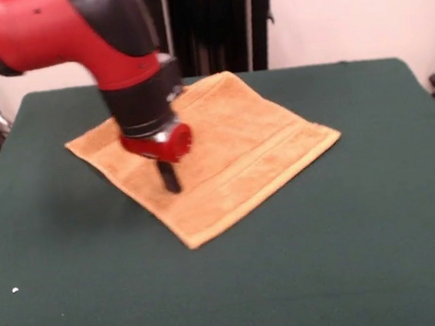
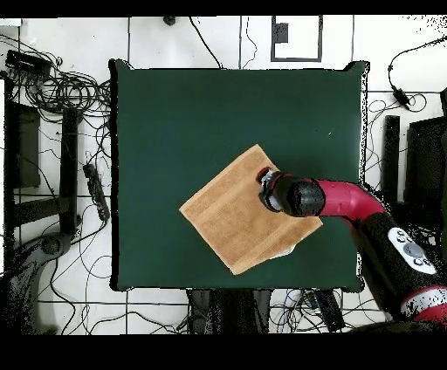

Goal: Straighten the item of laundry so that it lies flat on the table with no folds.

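The golden-tan towel (image 1: 231,142) lies spread as a diamond on the dark green table (image 1: 342,259), a little toward the robot's side. A woven band stripe runs along its near right edge. It looks flat, with no clear fold. My gripper (image 1: 170,179) points down over the towel's left half, its tips at or just above the cloth, and looks shut and narrow with nothing lifted. In the overhead view the towel (image 2: 231,214) sits right of the table's (image 2: 175,113) centre. The arm's wrist (image 2: 278,192) covers its right part and hides the gripper. A pale bit (image 2: 285,253) shows at the towel's lower right edge.
A small white speck (image 1: 15,289) lies on the table near the front left. A dark stand (image 1: 208,25) rises behind the table's far edge. Cables and power strips (image 2: 92,188) cover the floor around the table.
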